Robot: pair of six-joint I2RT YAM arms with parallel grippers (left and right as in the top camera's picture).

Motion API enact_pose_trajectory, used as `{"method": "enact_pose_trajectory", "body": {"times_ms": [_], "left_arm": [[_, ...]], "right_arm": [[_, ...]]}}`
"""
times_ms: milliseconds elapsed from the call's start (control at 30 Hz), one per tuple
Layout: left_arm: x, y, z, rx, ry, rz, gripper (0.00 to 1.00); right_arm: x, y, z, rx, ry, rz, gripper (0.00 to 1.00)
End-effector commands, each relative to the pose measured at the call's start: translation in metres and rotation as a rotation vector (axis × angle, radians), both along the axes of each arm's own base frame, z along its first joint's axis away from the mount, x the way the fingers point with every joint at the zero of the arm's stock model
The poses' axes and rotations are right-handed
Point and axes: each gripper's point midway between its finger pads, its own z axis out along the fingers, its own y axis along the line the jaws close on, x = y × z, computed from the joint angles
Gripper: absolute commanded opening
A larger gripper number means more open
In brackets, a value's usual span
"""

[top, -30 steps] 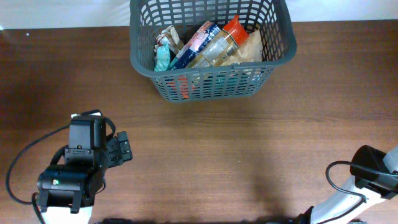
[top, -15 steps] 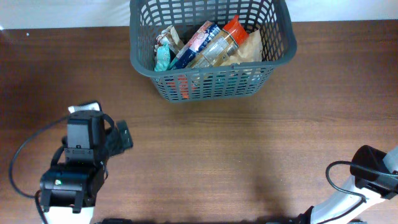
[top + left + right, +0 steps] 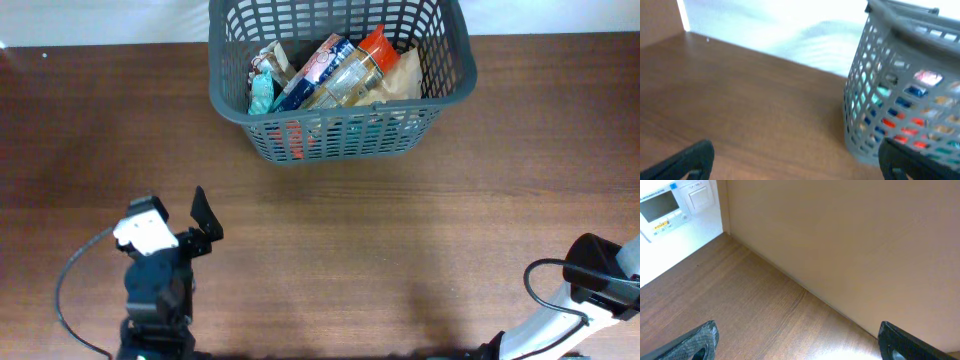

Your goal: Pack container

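The basket point(image 3: 340, 135) stands midway along the far edge of the table point(image 3: 400, 230), with packets point(image 3: 335, 70) inside. The left gripper point(image 3: 795, 152), towards the near-left corner, has its fingers point(image 3: 685, 162) spread wide and empty. The basket lies well ahead and rightward. The right gripper point(image 3: 797, 337), by the near-right corner, gapes empty too, well apart from it.

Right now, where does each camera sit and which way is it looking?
Overhead: above the table, looking straight down at the container; shows the left gripper and right arm.
Left wrist: low on the left arm, facing the container's side; its open fingers show at the bottom corners.
Right wrist: facing tabletop and a beige wall; its open fingers show.
Shared: overhead and left wrist both see the container.
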Motion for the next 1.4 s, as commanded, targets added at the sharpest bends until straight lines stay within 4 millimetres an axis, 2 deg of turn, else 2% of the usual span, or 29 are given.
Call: {"method": "enact_pose_trajectory", "body": {"times_ms": [0,133,367,433,600,867,1367], "left_arm": [[-0.006,0.001,-0.016,-0.002,-0.022,0.003,0.99],[-0.013,0.006,-0.020,0.028,-0.060,0.012,0.99],[-0.022,0.017,-0.010,0.073,-0.114,0.048,0.99],[-0.023,0.016,-0.008,0.092,-0.120,0.043,0.99],[-0.024,0.000,-0.005,0.177,-0.142,-0.065,0.99],[-0.025,-0.009,-0.033,0.174,-0.107,-0.122,0.99],[-0.026,-0.023,-0.050,0.170,-0.110,-0.198,0.99]], "right_arm": [[-0.003,-0.001,0.002,-0.001,-0.009,-0.015,0.99],[-0.003,-0.001,0.002,-0.001,-0.009,-0.015,0.99],[-0.003,-0.001,0.002,-0.001,-0.009,-0.015,0.99],[-0.003,-0.001,0.002,-0.001,-0.009,-0.015,0.99],[-0.003,-0.001,0.002,-0.001,-0.009,-0.015,0.99],[-0.003,-0.001,0.002,-0.001,-0.009,-0.015,0.99],[-0.003,-0.001,0.002,-0.001,-0.009,-0.015,0.99]]}}
